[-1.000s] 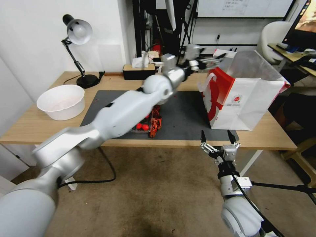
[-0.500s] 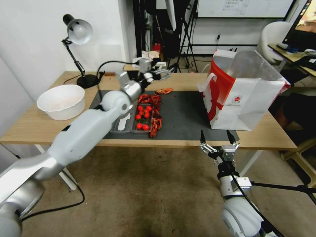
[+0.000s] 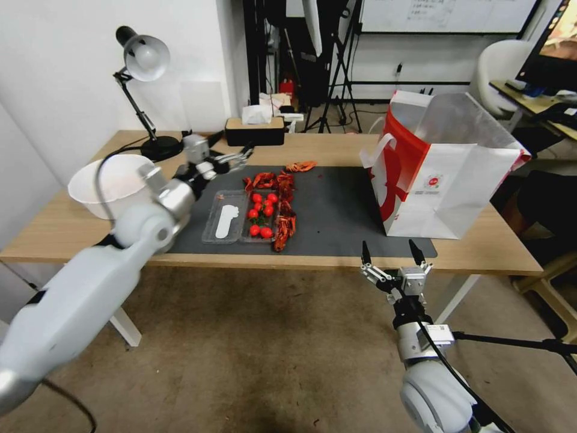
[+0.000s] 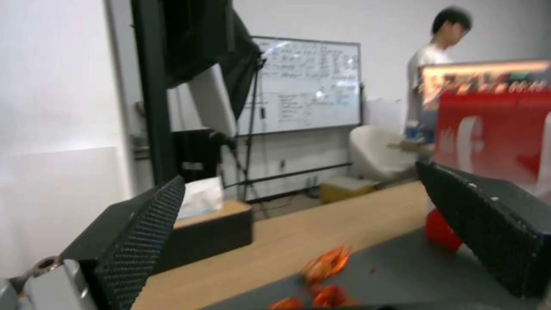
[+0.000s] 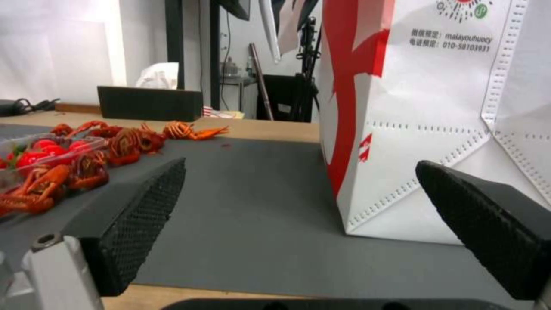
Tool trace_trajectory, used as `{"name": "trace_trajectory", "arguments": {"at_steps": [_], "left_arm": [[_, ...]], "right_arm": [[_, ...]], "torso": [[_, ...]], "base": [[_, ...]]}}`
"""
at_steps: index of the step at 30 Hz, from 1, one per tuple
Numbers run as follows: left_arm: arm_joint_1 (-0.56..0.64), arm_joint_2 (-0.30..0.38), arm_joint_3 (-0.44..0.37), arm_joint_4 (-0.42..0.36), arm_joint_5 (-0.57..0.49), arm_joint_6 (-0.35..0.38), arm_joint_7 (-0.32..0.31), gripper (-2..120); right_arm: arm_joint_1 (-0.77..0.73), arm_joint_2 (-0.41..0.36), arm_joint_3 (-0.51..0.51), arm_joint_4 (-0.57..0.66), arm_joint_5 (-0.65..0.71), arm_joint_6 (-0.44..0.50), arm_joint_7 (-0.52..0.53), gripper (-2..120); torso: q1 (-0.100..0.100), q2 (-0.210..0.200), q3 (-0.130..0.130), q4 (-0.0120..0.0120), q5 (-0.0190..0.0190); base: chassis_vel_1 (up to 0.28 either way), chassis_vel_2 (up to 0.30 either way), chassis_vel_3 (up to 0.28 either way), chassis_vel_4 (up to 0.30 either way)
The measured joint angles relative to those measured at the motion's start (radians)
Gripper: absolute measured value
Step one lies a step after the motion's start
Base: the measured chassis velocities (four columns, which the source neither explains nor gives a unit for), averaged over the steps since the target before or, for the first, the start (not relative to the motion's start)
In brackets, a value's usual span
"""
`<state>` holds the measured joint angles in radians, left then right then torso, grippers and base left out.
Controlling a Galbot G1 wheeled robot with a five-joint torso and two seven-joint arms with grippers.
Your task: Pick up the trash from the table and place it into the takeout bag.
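Table (image 3: 72, 231) clutter: crayfish shells (image 3: 282, 204), tomato tray (image 3: 243, 216), takeout bag (image 3: 445, 180)

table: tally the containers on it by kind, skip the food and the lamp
bowl: 1
clear tray: 1
tissue box: 1
bag: 1
total: 4

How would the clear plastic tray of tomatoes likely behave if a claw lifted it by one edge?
The clear tray looks thin-walled, so it would probably flex. The loose tomatoes could roll towards the low side. The crayfish shells on the mat beside it would likely stay put.
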<state>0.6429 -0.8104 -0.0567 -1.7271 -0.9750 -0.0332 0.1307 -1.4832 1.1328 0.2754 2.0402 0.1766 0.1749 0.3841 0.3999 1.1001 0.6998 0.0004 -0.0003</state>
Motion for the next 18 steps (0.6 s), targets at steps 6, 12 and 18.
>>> {"name": "trace_trajectory", "arguments": {"at_steps": [6,12,18], "left_arm": [[0.345,-0.007,-0.241,-0.167,0.271,-0.009,-0.124,100],[0.506,-0.064,-0.348,-0.225,0.366,-0.023,-0.17,100],[0.634,-0.126,-0.419,-0.284,0.435,-0.029,-0.242,100]], "right_arm": [[-0.017,0.0,-0.001,0.006,-0.003,0.001,0.0,100],[-0.028,0.002,0.0,0.016,-0.012,0.004,0.002,100],[-0.043,0.009,0.0,0.023,-0.025,0.01,0.003,100]], "torso": [[0.0,0.0,0.0,-0.0005,-0.0003],[0.0,0.0,0.0,-0.0004,0.0003],[0.0,0.0,0.0,-0.0003,0.0003]], "base": [[0.0,0.0,0.0,0.0],[0.0,0.0,0.0,0.0],[0.0,0.0,0.0,0.0]]}}
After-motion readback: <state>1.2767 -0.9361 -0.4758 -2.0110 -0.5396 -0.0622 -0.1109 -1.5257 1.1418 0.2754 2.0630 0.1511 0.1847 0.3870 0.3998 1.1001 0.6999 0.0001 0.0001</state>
